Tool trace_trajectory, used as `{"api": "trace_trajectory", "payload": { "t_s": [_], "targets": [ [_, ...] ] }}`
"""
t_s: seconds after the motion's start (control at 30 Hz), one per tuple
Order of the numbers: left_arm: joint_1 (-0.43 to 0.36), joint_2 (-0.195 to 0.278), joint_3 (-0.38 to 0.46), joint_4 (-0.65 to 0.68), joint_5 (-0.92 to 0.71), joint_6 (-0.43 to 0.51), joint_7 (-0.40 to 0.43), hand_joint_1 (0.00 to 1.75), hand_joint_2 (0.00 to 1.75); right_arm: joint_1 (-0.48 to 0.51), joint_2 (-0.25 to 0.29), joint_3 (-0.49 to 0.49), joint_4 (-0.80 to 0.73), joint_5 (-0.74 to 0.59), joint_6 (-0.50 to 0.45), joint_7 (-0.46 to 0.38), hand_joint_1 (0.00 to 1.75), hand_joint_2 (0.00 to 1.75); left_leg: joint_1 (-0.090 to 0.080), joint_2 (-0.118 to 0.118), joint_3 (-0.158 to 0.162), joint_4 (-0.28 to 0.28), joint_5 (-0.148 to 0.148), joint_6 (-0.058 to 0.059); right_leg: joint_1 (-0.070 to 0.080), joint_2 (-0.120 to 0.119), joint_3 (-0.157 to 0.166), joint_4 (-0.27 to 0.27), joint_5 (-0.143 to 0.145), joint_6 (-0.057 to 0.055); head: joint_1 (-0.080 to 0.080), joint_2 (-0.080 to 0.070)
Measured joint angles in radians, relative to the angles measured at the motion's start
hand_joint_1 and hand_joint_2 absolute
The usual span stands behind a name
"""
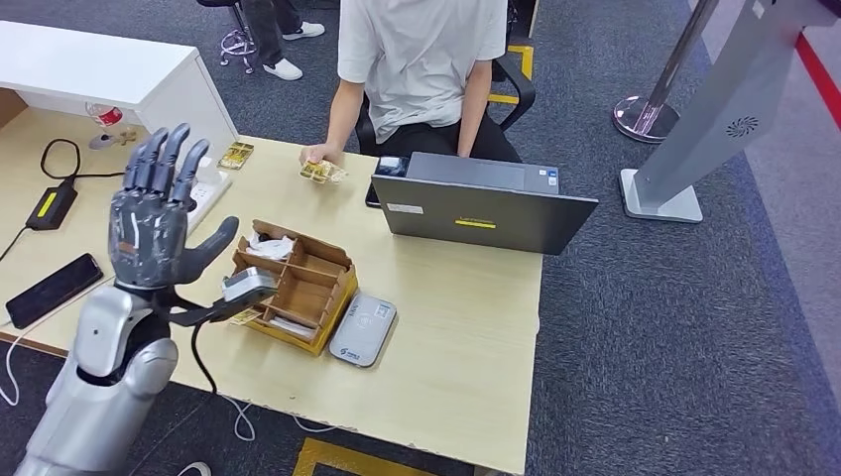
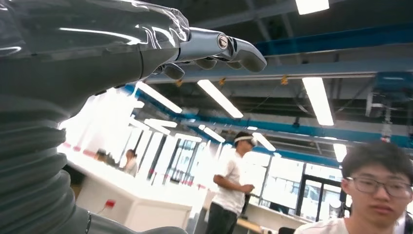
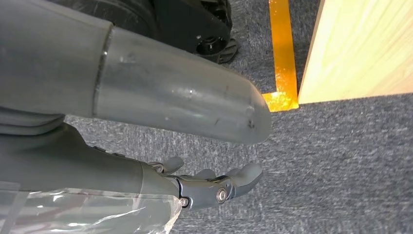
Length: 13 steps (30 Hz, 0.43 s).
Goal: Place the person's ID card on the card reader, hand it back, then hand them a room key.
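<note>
The left robot hand [image 1: 159, 213] is standing raised above the near left part of the tabletop [image 1: 466, 327], palm turned away from the camera, fingers spread wide and pointing up, thumb sticking out toward the cardboard organiser [image 1: 296, 286]; it is holding nothing. In the left wrist view the same hand's fingertips [image 2: 243, 51] are reaching out against the ceiling lights, with nothing between them.

The right robot hand [image 3: 214, 185] is hanging beside the tabletop's edge, over the grey carpet and near a strip of yellow floor tape [image 3: 282, 53]. Its fingers are lying loosely extended and apart, and it is gripping nothing.

Taking the cardboard organiser as the landmark: the card reader [image 1: 363, 329], a flat grey pad with rounded corners, is lying just beside it on the side toward the tabletop's free end, touching or nearly touching its wall. A small grey device [image 1: 248, 285] seen at its near left corner is the left wrist camera, mounted on the robot's arm. Beyond it, toward the person [image 1: 421, 59], an open grey laptop [image 1: 483, 203] is resting on the tabletop. The person is sitting on the far side, and their hand [image 1: 319, 156] is resting on the tabletop beyond the organiser, on a small yellowish item [image 1: 323, 173]; whether that is the ID card, I cannot tell. Left of the organiser, a white power strip [image 1: 210, 188] and a black phone [image 1: 54, 290] are lying on the tabletop.
</note>
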Motion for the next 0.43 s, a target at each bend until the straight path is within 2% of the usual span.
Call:
{"api": "trace_trajectory", "payload": {
  "t_s": [0.13, 0.2, 0.27, 0.33, 0.4, 0.43],
  "targets": [
    [0.196, 0.026, 0.247, -0.114, 0.355, -0.081, -0.149, 0.00, 1.75, 0.005, 0.000, -0.027, 0.000, -0.019, 0.000, -0.006, 0.00, 0.00, 0.000, 0.000, 0.000, -0.001, -0.001, -0.001, 0.000, 0.000, 0.000, 0.000, -0.002, -0.002, 0.000, 0.000],
    [0.267, 0.020, 0.402, -0.136, 0.523, -0.178, -0.235, 0.00, 1.75, 0.007, 0.000, -0.040, 0.000, -0.023, 0.000, -0.011, 0.00, 0.00, 0.002, 0.000, 0.000, -0.001, -0.001, -0.002, 0.000, 0.000, 0.000, 0.000, -0.003, -0.002, -0.001, 0.000],
    [0.308, 0.008, 0.535, -0.141, 0.600, -0.266, -0.303, 0.00, 1.75, 0.008, 0.000, -0.049, 0.000, -0.023, 0.000, -0.013, 0.00, 0.00, 0.003, -0.001, 0.000, -0.001, -0.001, -0.002, 0.001, -0.001, 0.000, 0.000, -0.003, -0.002, -0.001, 0.000],
    [0.331, -0.007, 0.639, -0.144, 0.629, -0.322, -0.325, 0.00, 1.75, 0.008, 0.000, -0.056, 0.000, -0.024, 0.000, -0.015, 0.00, 0.00, 0.004, -0.002, 0.000, -0.001, -0.001, -0.002, 0.001, -0.002, 0.001, 0.000, -0.004, -0.002, -0.001, 0.000],
    [0.341, -0.025, 0.745, -0.138, 0.727, -0.413, -0.307, 0.00, 1.75, 0.007, 0.000, -0.063, 0.000, -0.026, -0.001, -0.017, 0.00, 0.00, 0.004, -0.003, 0.000, -0.001, -0.001, -0.002, 0.001, -0.002, 0.002, 0.000, -0.004, -0.002, 0.000, 0.000],
    [0.342, -0.030, 0.770, -0.134, 0.762, -0.440, -0.298, 0.00, 1.75, 0.007, 0.000, -0.064, 0.000, -0.027, -0.001, -0.017, 0.00, 0.00, 0.004, -0.003, 0.000, -0.001, -0.001, -0.002, 0.001, -0.002, 0.002, 0.000, -0.004, -0.002, 0.001, 0.000]
  ]
}}
